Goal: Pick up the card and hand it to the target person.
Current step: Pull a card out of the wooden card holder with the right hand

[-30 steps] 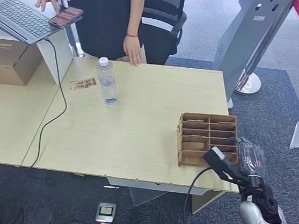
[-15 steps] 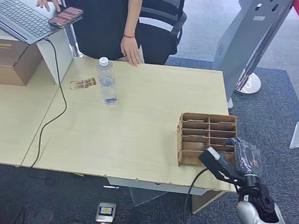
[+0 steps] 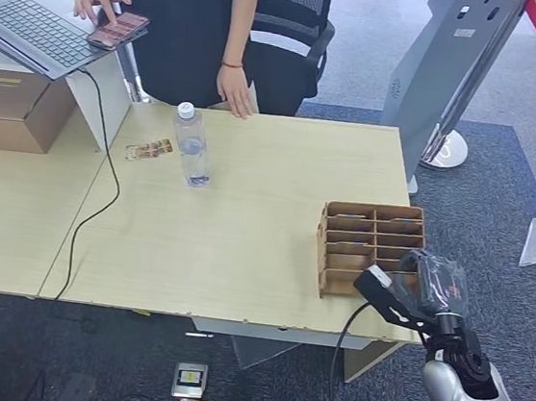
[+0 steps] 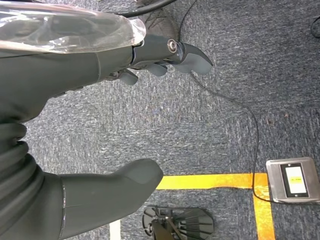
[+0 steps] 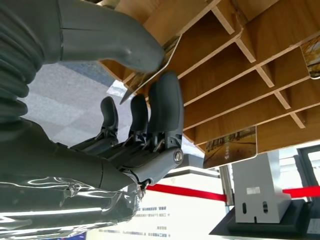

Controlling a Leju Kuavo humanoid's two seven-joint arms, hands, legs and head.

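Observation:
A wooden card rack (image 3: 369, 246) stands near the table's right front corner, with cards in several slots. My right hand (image 3: 427, 286) is at its near right side. In the right wrist view the thumb (image 5: 124, 45) and a finger pinch a card (image 5: 168, 52) that sticks out of a slot of the rack (image 5: 241, 65). Two more cards (image 5: 230, 145) (image 5: 311, 55) sit in other slots. A person in a black shirt (image 3: 191, 18) stands at the far side of the table, one hand (image 3: 237, 91) at its edge. My left hand (image 4: 68, 70) hangs over the carpet, fingers apart, holding nothing.
A water bottle (image 3: 191, 143) and a loose card (image 3: 149, 149) are on the far left of the table (image 3: 247, 227). A laptop (image 3: 36, 29), a phone (image 3: 118, 29), a cardboard box (image 3: 12, 108) and a black cable (image 3: 101, 191) lie further left. A grey stand (image 3: 440, 75) rises at the back right.
My right hand has shifted slightly left and down along the rack's near side. The person's hand on the laptop has slid towards the phone.

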